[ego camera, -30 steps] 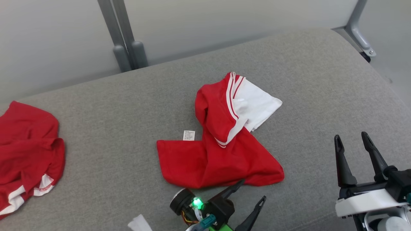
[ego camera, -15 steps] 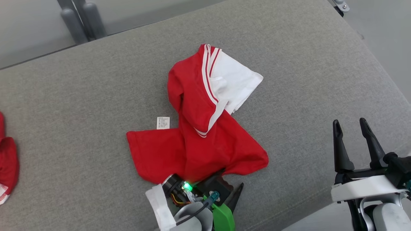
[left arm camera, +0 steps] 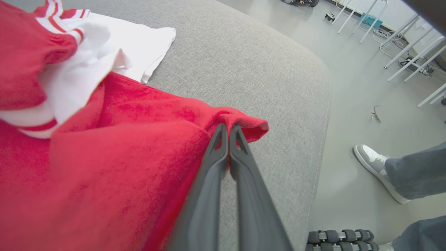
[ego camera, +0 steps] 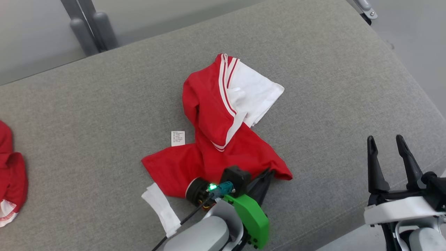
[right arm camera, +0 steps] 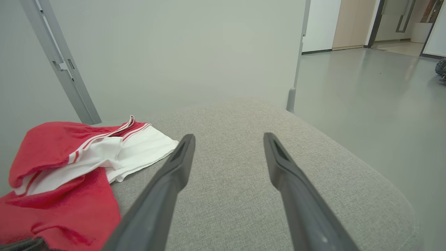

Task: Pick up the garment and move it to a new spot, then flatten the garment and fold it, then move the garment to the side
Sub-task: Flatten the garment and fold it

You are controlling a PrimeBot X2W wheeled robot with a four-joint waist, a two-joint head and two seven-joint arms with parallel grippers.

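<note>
The garment is a red top with a white, red-striped sleeve, lying crumpled mid-surface on the grey cushion. My left gripper is at the garment's near right corner, shut on the red hem. In the left wrist view the two fingers press together at their tips with the garment pinched and bunched between them. My right gripper hovers open off to the right over bare cushion, apart from the cloth. The right wrist view has its gripper empty and the garment at the left.
Another red garment lies at the cushion's left edge. Grey metal posts stand behind the cushion. The cushion's right edge drops to the floor, where a person's shoe stands close by.
The head camera has shifted. My left gripper moved forward onto the garment's near right corner and shut on the hem, bunching it. The right gripper stays open.
</note>
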